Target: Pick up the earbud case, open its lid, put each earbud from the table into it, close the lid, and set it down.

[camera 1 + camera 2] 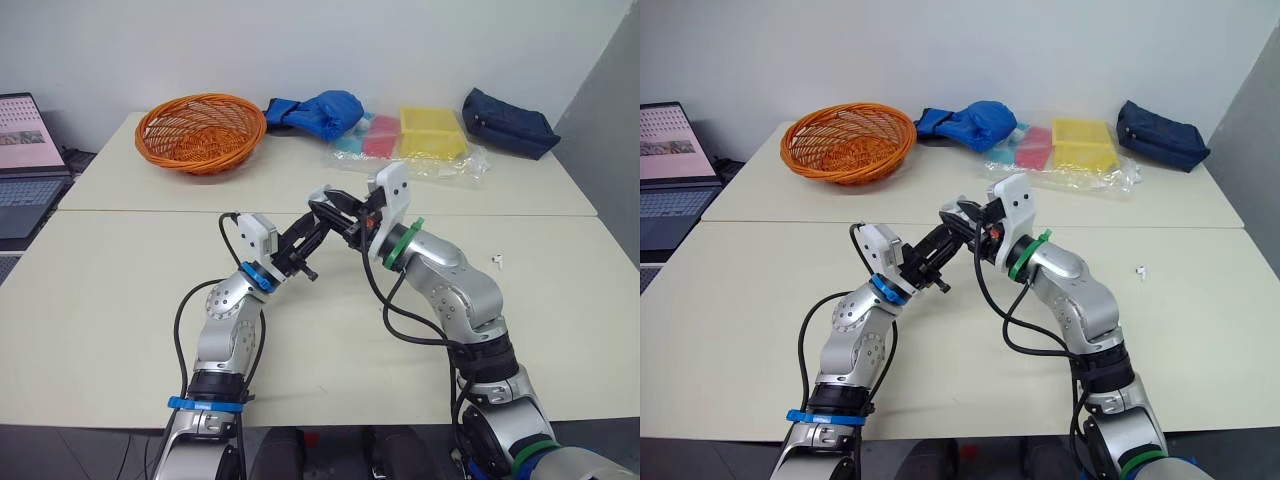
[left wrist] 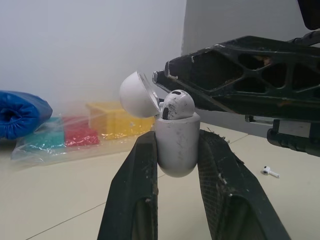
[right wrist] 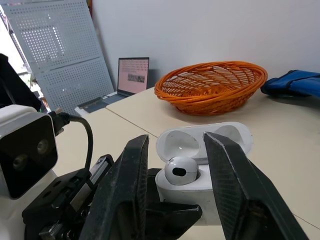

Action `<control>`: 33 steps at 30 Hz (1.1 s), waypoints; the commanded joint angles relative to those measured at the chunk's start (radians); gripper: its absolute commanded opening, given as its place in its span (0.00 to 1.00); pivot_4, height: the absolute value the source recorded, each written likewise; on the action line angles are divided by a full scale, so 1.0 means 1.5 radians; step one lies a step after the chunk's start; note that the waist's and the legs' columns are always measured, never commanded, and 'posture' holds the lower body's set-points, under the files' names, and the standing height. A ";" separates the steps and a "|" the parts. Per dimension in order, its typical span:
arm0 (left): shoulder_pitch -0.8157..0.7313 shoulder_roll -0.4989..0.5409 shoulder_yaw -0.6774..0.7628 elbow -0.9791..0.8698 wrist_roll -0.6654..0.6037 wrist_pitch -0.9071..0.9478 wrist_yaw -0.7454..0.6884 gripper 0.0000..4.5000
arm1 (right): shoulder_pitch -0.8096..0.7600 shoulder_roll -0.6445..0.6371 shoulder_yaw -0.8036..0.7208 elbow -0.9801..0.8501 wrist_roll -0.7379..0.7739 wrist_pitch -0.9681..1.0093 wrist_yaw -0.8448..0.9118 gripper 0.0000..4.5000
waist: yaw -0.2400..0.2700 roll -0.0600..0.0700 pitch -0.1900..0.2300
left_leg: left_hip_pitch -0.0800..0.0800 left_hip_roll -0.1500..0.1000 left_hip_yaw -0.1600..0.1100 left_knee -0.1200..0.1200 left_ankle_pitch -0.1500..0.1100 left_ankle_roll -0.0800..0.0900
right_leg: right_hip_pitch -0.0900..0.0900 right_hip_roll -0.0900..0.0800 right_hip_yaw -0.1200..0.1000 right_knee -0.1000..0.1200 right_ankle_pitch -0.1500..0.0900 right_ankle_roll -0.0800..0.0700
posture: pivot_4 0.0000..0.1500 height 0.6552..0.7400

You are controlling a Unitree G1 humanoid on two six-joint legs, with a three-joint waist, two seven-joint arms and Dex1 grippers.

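White earbud case [image 2: 176, 150], gripped lengthwise by left hand [image 2: 178, 134], opens outward.

An orange wicker basket [image 1: 200, 133] sits at the far side of a cream table [image 1: 110, 300]. To the basket's right lie a blue bundle [image 1: 325, 110], a clear plastic bag [image 1: 440, 158] of yellow, red and teal packets, then a navy pouch [image 1: 508, 122]. An open laptop [image 1: 25, 160] stands left of the basket, past the table's edge.
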 commanded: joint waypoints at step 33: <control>-0.002 0.022 -0.006 -0.040 -0.007 -0.002 -0.010 0.16 | 0.140 -0.249 -0.221 0.243 -0.141 -0.017 -0.186 0.67 | -0.003 0.000 0.000 | 0.000 -0.001 0.002 -0.001 0.000 0.000 | 0.000 0.000 0.002 -0.002 0.000 0.000 | 1.00 1.00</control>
